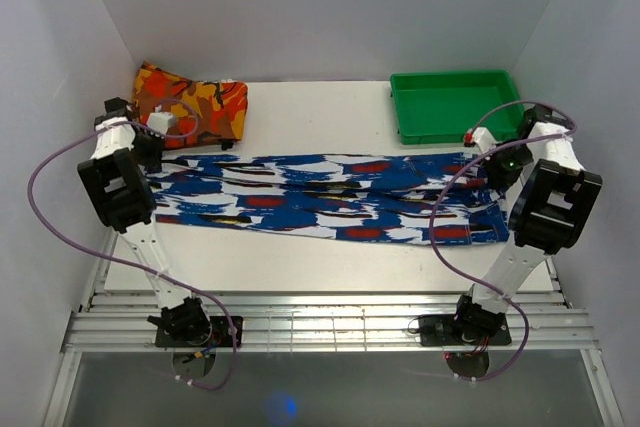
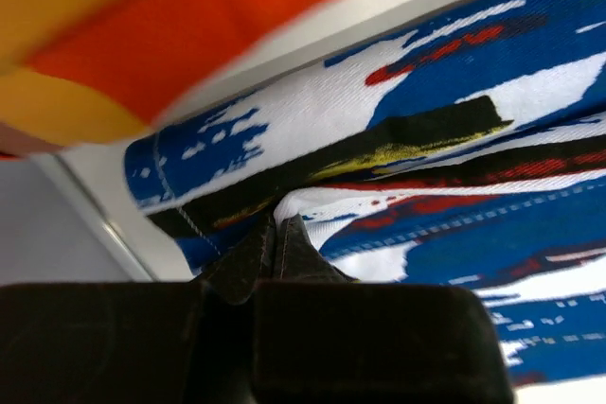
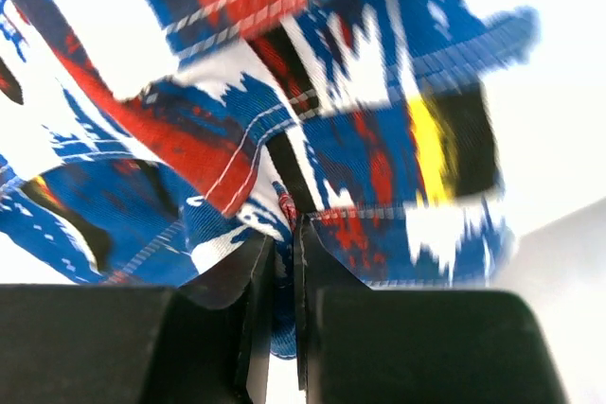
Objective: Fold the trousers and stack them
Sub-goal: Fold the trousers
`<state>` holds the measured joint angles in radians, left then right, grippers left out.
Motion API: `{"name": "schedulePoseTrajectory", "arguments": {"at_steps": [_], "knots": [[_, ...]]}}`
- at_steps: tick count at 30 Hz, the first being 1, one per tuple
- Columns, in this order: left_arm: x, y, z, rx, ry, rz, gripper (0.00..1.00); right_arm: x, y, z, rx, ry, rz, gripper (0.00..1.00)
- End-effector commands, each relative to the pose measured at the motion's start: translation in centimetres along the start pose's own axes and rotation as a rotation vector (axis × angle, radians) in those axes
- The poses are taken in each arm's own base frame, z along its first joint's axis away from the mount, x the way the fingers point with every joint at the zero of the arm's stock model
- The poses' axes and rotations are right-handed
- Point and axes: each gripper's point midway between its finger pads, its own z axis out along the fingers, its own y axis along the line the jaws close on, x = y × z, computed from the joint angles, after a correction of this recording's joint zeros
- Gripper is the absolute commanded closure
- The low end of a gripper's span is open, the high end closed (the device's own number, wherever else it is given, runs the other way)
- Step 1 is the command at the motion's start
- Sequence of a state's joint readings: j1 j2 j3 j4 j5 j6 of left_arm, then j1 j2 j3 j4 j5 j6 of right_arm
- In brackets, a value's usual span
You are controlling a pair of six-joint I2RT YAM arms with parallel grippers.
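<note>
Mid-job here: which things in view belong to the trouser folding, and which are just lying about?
Part of the job:
- trousers, spread across the table
- left end effector, shut on one end of them
- right end effector, shut on the other end

Lying about:
- orange patterned folded cloth, far left corner
- green tray, far right corner

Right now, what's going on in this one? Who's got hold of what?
Both arms are on the trousers, which lie at full length across the table. The left gripper is pinched on the fabric at one end and the right gripper at the other. A folded orange cloth and a green tray sit at the back.
</note>
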<state>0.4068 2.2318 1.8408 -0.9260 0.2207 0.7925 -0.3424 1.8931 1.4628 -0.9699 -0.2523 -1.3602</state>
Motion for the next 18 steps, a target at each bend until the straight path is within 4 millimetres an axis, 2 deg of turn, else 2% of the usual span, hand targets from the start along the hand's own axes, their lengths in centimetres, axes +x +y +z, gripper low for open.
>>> {"name": "schedulePoseTrajectory", "arguments": {"at_steps": [1,2,3,5,6,7,9,10,11,12,13,14,15,16,17,18], "knots": [[-4.5,8.1,-8.1,-0.266,-0.289,0.049,1.00,-1.7,-4.0,-6.4,0.173,-0.054,-0.047,0.92],[-4.7,8.4,-9.0,-0.268,-0.324,0.057,1.00,-2.1,-4.0,-6.9,0.179,-0.074,-0.057,0.92],[-3.9,9.1,-10.3,-0.289,-0.341,0.058,1.00,-1.9,-3.8,-7.5,0.176,-0.079,-0.053,0.92],[-3.3,9.4,-11.2,-0.288,-0.368,0.074,1.00,-2.0,-3.1,-8.3,0.175,-0.092,-0.087,0.92],[-2.7,9.6,-11.5,-0.288,-0.372,0.076,1.00,-1.4,-2.5,-8.3,0.168,-0.090,-0.088,0.92],[-1.1,9.7,-11.8,-0.283,-0.368,0.080,1.00,-1.2,-1.9,-9.0,0.183,-0.089,-0.107,0.92],[0.8,9.7,-12.1,-0.266,-0.391,0.079,1.00,0.8,0.2,-7.6,0.139,-0.066,-0.132,0.92],[2.4,8.9,-11.5,-0.253,-0.374,0.105,1.00,1.1,0.4,-7.9,0.170,-0.055,-0.154,0.92],[3.4,8.6,-11.2,-0.246,-0.367,0.115,1.00,2.6,2.5,-6.0,0.117,-0.028,-0.145,0.92],[4.9,8.3,-10.9,-0.239,-0.362,0.117,1.00,3.4,3.2,-5.9,0.122,-0.014,-0.160,0.92],[6.6,7.0,-9.9,-0.216,-0.344,0.143,1.00,4.0,3.9,-5.3,0.110,-0.004,-0.166,0.92],[7.7,6.3,-9.4,-0.205,-0.336,0.153,1.00,5.2,5.8,-3.5,0.066,0.015,-0.161,0.92],[9.3,5.9,-8.9,-0.203,-0.308,0.154,1.00,5.8,6.6,-2.9,0.057,0.028,-0.176,0.92],[11.2,4.5,-7.5,-0.177,-0.277,0.175,1.00,6.5,7.1,-2.6,0.065,0.056,-0.190,0.92],[12.2,3.7,-6.8,-0.160,-0.260,0.182,1.00,6.8,7.1,-2.0,0.089,0.067,-0.208,0.92],[13.7,3.3,-6.2,-0.156,-0.226,0.182,1.00,7.5,8.7,-0.7,0.058,0.074,-0.209,0.92]]}}
